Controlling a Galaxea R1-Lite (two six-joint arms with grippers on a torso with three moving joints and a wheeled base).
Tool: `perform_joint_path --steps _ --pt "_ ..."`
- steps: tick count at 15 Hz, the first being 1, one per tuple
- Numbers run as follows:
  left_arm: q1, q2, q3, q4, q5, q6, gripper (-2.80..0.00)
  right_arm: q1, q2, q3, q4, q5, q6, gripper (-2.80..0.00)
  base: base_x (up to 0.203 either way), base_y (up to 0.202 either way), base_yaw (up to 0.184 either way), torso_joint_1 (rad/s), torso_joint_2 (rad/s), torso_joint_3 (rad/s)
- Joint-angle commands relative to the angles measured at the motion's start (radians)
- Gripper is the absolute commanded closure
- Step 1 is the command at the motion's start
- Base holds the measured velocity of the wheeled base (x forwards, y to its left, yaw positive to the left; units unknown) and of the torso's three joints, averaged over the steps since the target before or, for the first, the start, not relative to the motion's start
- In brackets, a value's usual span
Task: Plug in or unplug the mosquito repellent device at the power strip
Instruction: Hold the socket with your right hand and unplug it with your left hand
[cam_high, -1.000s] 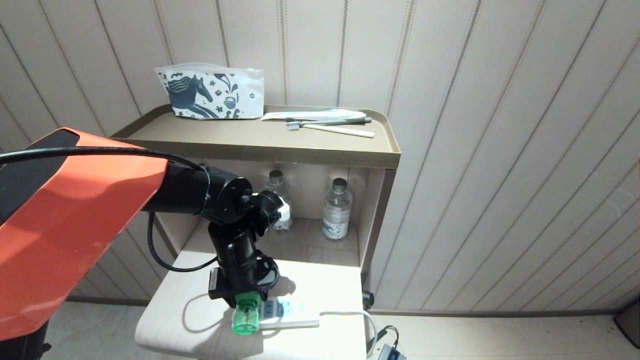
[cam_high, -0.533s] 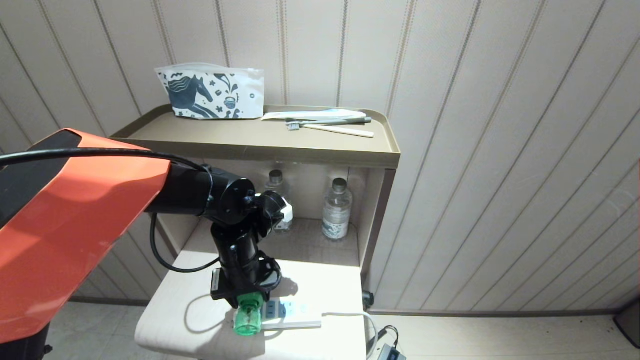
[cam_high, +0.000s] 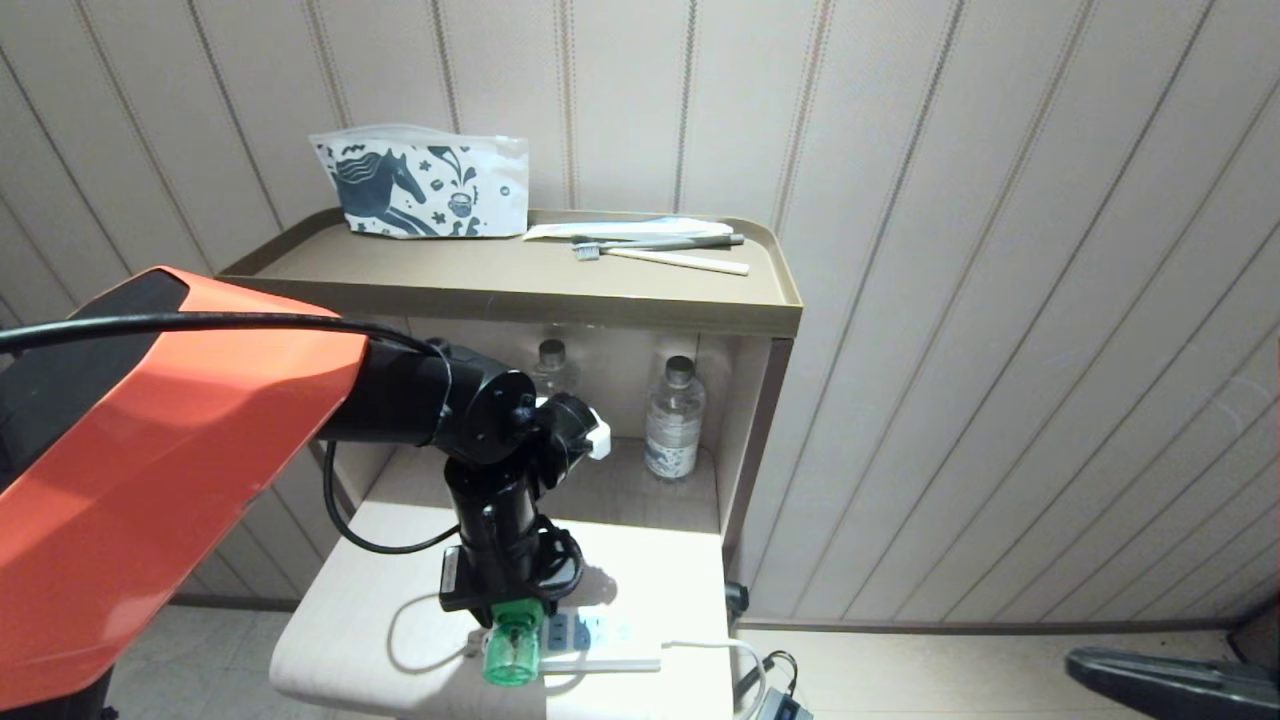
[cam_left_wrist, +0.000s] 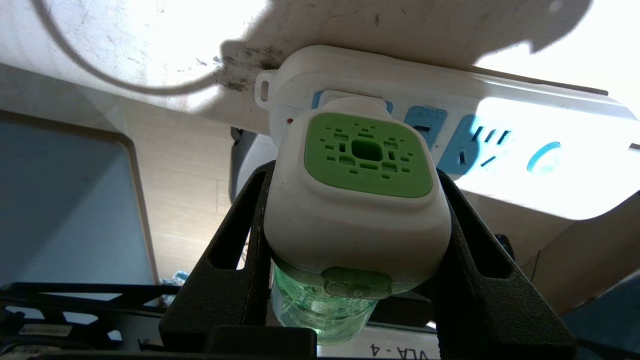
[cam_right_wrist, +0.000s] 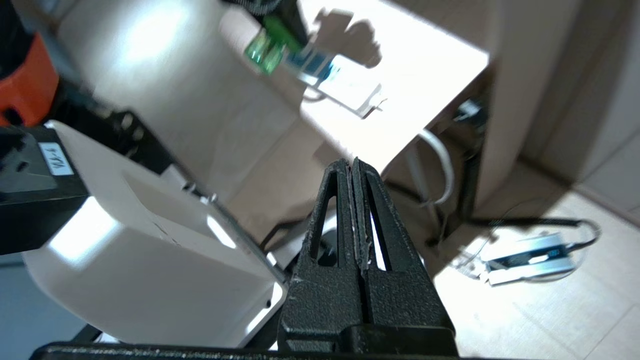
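The mosquito repellent device (cam_left_wrist: 356, 210) has a white head with a green square grille face pierced by small slots, above a translucent green bottle. The power strip (cam_high: 600, 645) is white with light blue socket faces and a white cable (cam_high: 700, 645). The left gripper (cam_left_wrist: 352, 280) is black, on an arm with an orange shell (cam_high: 170, 470). The pouch (cam_high: 420, 187) is white with a dark blue horse print. The cabinet top (cam_high: 480, 275) is tan-brown. The wall (cam_high: 1000, 300) is beige with thin vertical stripes. The water bottles (cam_high: 672, 420) are clear with grey caps.
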Motion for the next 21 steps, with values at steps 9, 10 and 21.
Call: perform_joint_path --steps 9,10,21 --pt "-0.014 0.002 0.011 0.012 0.028 -0.009 0.0 0.439 0.839 -0.018 -0.342 -0.355 -0.045 0.0 0.0 0.0 0.0 0.0 0.0 0.0" --pt "-0.014 0.004 0.012 0.009 0.027 -0.009 0.0 0.449 0.889 -0.038 -0.366 -0.363 -0.054 0.0 0.0 0.0 0.0 0.0 0.0 0.0" --pt "-0.017 0.016 0.003 0.004 0.031 -0.007 0.0 0.567 1.103 -0.293 -0.396 -0.516 -0.054 0.0 0.0 0.0 0.0 0.0 0.0 0.0"
